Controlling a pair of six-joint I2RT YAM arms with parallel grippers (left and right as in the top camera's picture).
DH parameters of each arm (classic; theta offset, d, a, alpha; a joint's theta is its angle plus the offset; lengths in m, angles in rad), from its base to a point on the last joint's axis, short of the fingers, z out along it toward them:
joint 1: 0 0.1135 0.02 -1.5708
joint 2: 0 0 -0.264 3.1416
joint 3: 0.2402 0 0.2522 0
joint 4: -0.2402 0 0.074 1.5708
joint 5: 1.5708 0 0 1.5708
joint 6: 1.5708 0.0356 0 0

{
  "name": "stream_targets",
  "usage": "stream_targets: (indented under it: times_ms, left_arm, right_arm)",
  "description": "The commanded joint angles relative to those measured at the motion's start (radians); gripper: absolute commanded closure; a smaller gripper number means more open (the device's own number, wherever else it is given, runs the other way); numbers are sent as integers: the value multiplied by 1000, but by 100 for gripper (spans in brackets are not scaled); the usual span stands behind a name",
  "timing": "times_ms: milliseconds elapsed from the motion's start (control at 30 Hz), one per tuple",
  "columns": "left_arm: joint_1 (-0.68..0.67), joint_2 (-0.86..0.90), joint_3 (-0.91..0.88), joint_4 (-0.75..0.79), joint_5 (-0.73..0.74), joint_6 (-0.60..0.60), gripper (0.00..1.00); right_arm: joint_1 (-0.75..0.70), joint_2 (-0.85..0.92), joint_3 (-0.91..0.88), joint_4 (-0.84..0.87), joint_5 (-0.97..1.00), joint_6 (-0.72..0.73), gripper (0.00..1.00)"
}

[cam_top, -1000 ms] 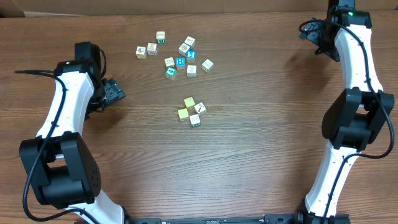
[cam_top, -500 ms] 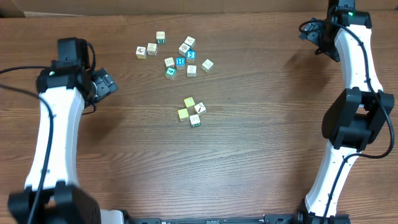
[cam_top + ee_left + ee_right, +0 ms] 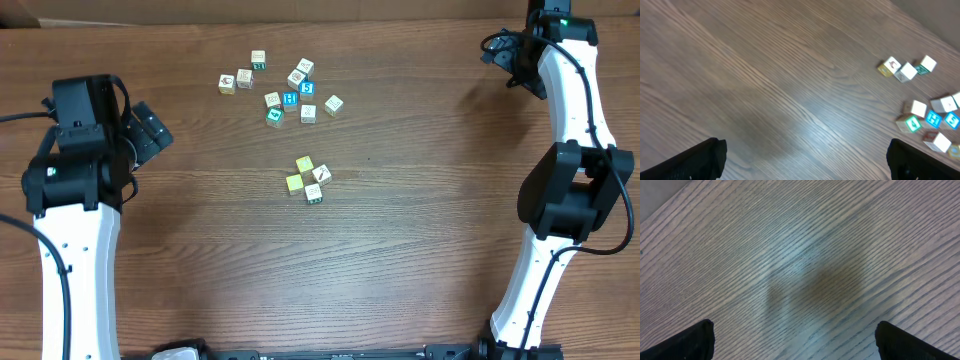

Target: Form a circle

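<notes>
Left hand [image 3: 150,128]: spread, empty, above bare bench [image 3: 400,260], well apart from all blocks. Centre: loose blocks [image 3: 285,88] scattered at the far side, with the cluster of four blocks [image 3: 308,178] bunched nearer. Right hand [image 3: 508,60]: spread, parked at the far corner. Step judged: retreat. Next, one hand should reach the cluster and round it out.
</notes>
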Motion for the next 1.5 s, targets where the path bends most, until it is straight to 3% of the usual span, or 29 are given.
stream_targets:
  times_ms: [0, 267, 367, 400, 433, 633, 833, 967, 1467]
  left_arm:
    - [-1, -35, -39, 0, -64, 4, 1]
    - [-1, -82, -238, 6, -73, 2, 3]
    - [-1, -112, -347, 116, -78, -118, 52]
    - [-1, -122, -381, 173, -60, -137, 10]
    - [-1, -133, -422, 256, -23, -146, 1]
    - [-14, -194, -648, 829, 205, -146, 1]
    - [-53, -258, -816, 1179, 205, -63, 0]
    - [-54, -307, -914, 1291, 205, -6, 0]
    - [-54, -563, -1374, 1634, 137, -67, 1]
  right_arm:
    - [2, -25, 13, 2, 8, 0, 0]
    - [2, -25, 13, 2, 8, 0, 0]
    - [2, -25, 13, 2, 8, 0, 0]
    - [2, -25, 13, 2, 8, 0, 0]
    - [2, -25, 13, 2, 8, 0, 0]
    - [2, -25, 13, 2, 8, 0, 0]
    - [2, -25, 13, 2, 8, 0, 0]
    - [2, -25, 13, 2, 8, 0, 0]
    - [2, -25, 13, 2, 8, 0, 0]
